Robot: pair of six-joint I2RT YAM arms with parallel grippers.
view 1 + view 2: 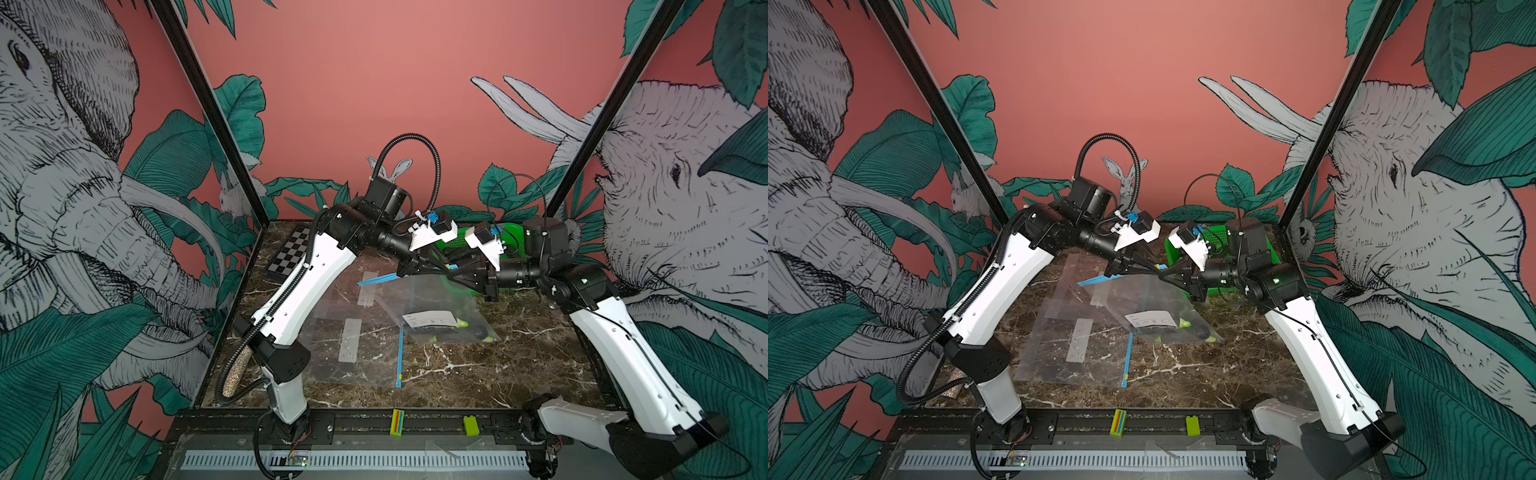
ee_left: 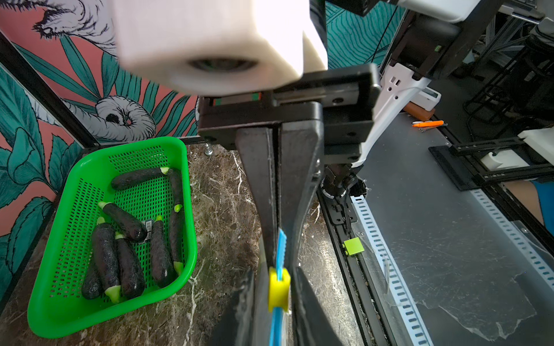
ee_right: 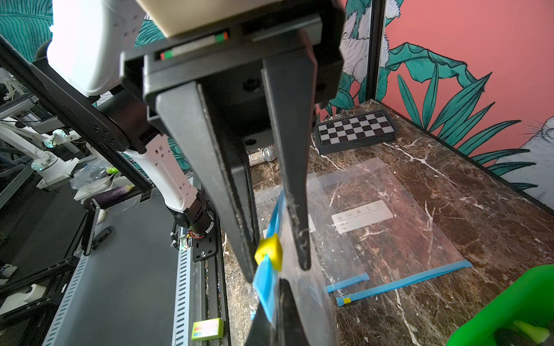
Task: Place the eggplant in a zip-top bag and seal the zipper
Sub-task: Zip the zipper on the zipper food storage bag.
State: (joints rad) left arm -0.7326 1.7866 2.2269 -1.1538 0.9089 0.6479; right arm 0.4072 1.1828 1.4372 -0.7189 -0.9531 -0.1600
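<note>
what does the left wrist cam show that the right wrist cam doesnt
Only left wrist: the whole green basket with its eggplants, and a head-on look at the right gripper, shut on the blue zipper strip. Only right wrist: the checkerboard, spare bags lying flat, and the left gripper head-on, jaws either side of the yellow slider. Both: that slider, the marble table, a corner of the basket.

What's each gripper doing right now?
Left gripper: open, jaws straddling the yellow slider, not visibly clamped.
Right gripper: closed on the blue zipper strip.
</note>
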